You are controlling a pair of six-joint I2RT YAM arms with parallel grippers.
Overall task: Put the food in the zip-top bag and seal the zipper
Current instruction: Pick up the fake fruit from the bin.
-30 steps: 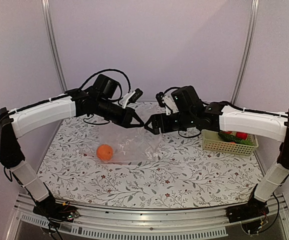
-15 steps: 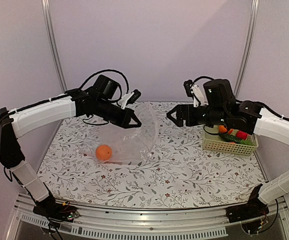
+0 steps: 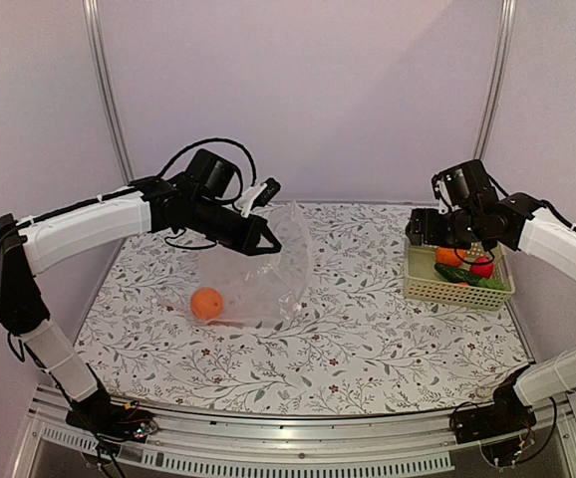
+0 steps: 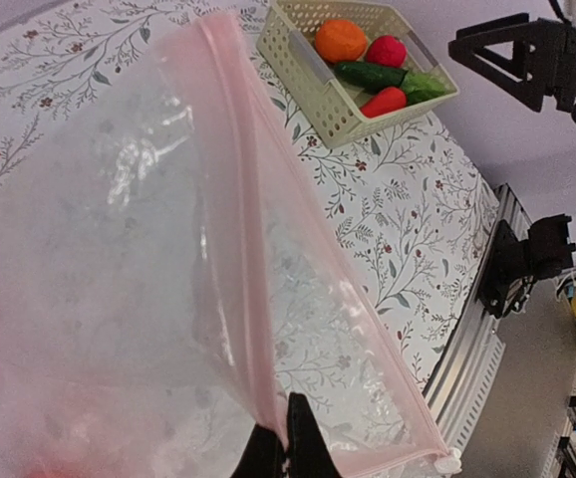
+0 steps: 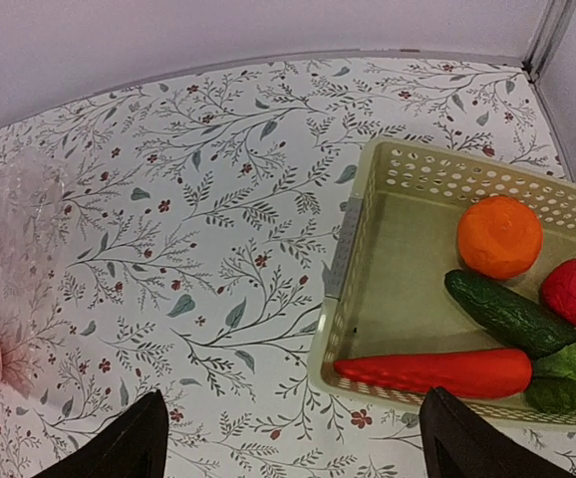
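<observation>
**At frame centre: bag mouth lifted, open room to its right**

In the middle of the top view, our left claw (image 3: 266, 243) is pinched shut on the pink zipper (image 4: 243, 199). It holds the mouth of the zip-top bag (image 3: 273, 279) up off the surface (image 3: 368, 339). One orange (image 3: 207, 303) shows through the plastic at lower left. At right, our right claw (image 3: 426, 227) hangs spread and empty over the left rim of the basket (image 3: 457, 292). The basket holds a second orange (image 5: 499, 236), a cucumber (image 5: 502, 314) and a red fruit (image 5: 574, 290). Bare surface lies between bag and basket, and the basket sits close to the right edge.
</observation>
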